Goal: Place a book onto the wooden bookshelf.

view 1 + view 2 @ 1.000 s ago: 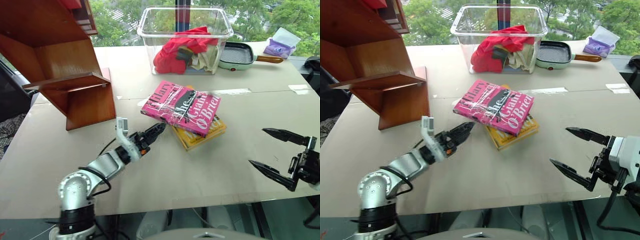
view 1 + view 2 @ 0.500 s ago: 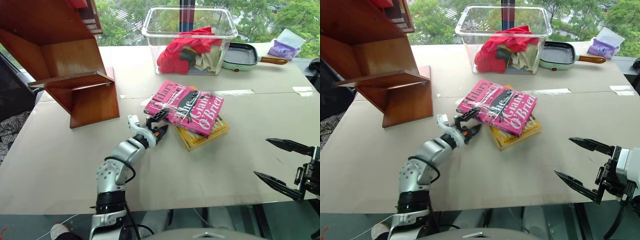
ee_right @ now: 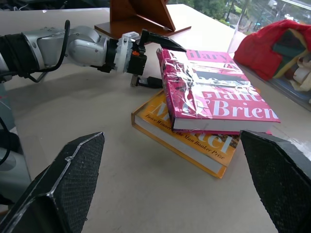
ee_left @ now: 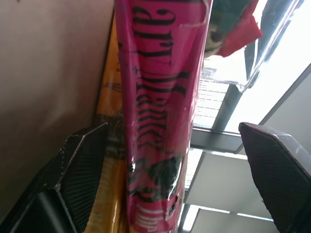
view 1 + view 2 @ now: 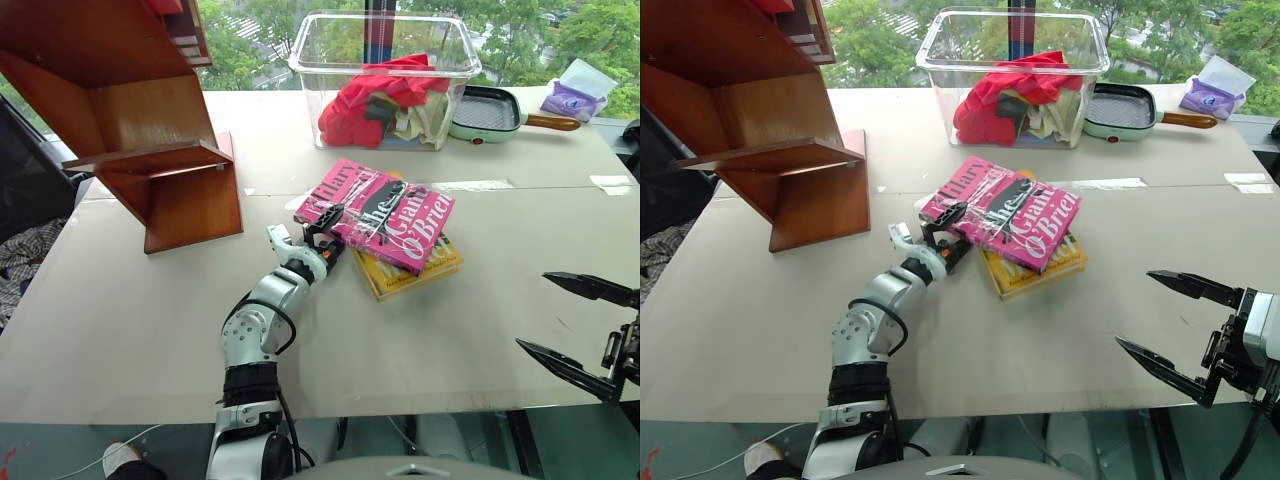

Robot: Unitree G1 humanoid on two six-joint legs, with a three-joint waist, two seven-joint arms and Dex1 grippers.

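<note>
Two books lie stacked near the middle of the bench (image 5: 120, 330): the pink book (image 5: 385, 213) rests on top of a yellow-orange book (image 5: 415, 272), whose edge sticks out on the side nearer the robot. The left hand (image 5: 326, 228) is at the pink book's near-left corner, its two black fingers spread apart with that corner between them, one finger above the cover and one beside the lower edge; the left wrist view has the pink spine running up between the two pads, which stand clear of it on both sides. The right hand (image 5: 1180, 330) hangs off to the right above the bench's front edge, well apart from the books, its fingers wide apart and empty. The wooden bookshelf (image 5: 150, 130) stands at the far left of the bench, well apart from the books. Behind the books sits a clear plastic bin (image 5: 385, 75) holding red cloth, with a small pan (image 5: 490, 112) beside it.
</note>
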